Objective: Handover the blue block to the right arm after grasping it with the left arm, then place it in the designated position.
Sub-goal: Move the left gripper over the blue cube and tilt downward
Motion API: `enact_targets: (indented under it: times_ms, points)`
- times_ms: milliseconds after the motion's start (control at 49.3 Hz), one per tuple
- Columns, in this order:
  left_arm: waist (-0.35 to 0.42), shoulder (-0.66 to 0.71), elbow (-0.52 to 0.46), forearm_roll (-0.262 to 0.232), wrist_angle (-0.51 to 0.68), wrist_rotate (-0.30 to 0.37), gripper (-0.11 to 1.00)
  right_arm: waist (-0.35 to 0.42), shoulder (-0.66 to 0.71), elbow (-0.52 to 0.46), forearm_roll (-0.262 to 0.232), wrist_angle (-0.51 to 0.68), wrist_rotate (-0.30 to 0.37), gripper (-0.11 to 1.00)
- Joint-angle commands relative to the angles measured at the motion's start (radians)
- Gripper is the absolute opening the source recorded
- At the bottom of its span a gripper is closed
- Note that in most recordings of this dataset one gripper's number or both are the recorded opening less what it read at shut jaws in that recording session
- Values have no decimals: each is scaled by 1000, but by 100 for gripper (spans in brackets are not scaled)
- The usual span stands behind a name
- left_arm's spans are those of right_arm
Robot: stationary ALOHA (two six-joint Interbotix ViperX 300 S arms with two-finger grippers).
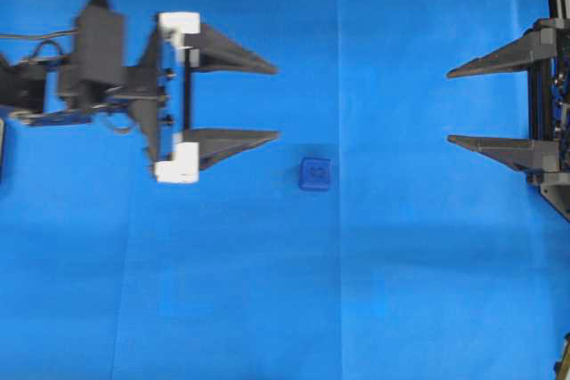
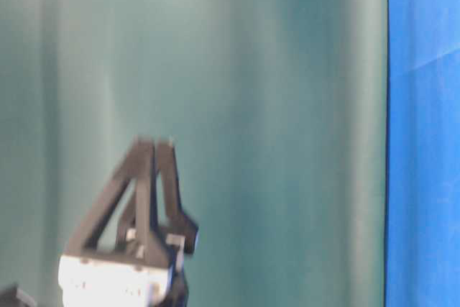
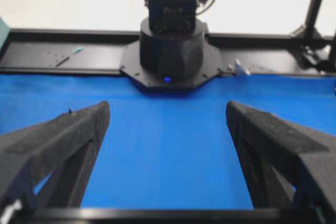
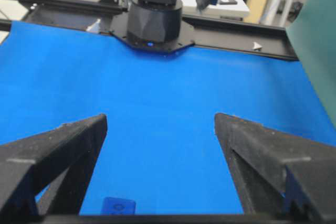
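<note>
Both grippers released above the blue cloth (image 1: 401, 291).
Block (image 1: 314, 173) lies just beyond and beside the left gripper's (image 1: 276, 102) fingertips, well apart from the right gripper (image 1: 450, 106).

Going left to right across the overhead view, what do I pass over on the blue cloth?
Left arm's hand, open, with white brackets → blue block, lying alone on the blue cloth → right arm's hand, all black, also open.
</note>
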Motion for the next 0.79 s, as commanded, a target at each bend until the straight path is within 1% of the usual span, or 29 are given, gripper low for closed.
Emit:
enact_targets:
  times_ms: [0,243,385,548,649,771]
  points:
    - [8,37,-81,2,18,3,93,-2,6,-28,5,-9,0,96]
    - [11,121,-199,2,72,3,93,-2,6,-28,5,-9,2,96]
    - [15,143,-229,2,74,5,93,-2,8,-28,5,-6,0,96]
    - [15,144,-233,2,81,-3,93,-2,8,-26,3,-5,2,96]
    - [15,146,-242,2,130,-14,93,-2,8,-26,5,-5,2,96]
    - [11,166,-284,2,235,-14,93,-2,8,-28,5,-8,0,96]
